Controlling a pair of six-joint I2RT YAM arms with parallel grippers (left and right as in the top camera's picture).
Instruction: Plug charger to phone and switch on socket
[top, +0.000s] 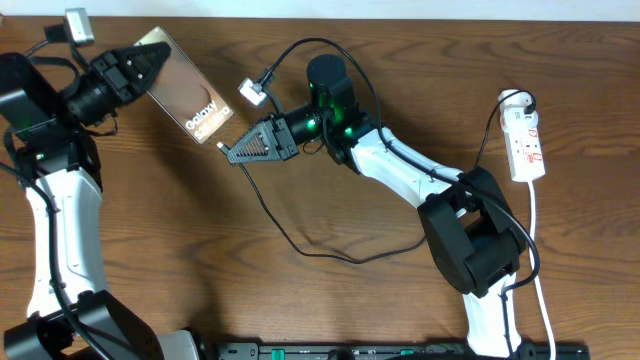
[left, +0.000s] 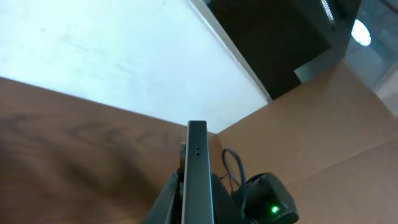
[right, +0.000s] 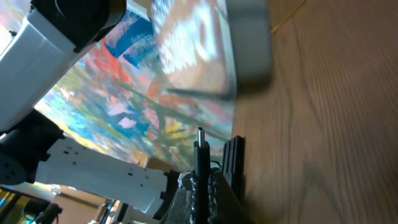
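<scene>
A brown wooden table (top: 330, 310) carries everything. The left claw (top: 148, 62) is closed on one short end of the phone (top: 190, 100), and the free end of the phone points toward the right claw (top: 238, 150). That claw is pinched narrow on the charger (top: 300, 245), just behind its tip (right: 199, 138), and the tip is near the phone's free end. The socket (top: 526, 145) lies well apart, at the right side.

I judge the phone to be stiff, smooth and easy to crack, so it may slip when it is pushed. A grip across its sides seems best. The charger is light and limp, and only the tip is stiff, so it should be held close to there.

The phone's port shows in no view. In the right wrist view the phone is only a blur. The socket's switch is too small to read, and I cannot follow the charger to its far end.
</scene>
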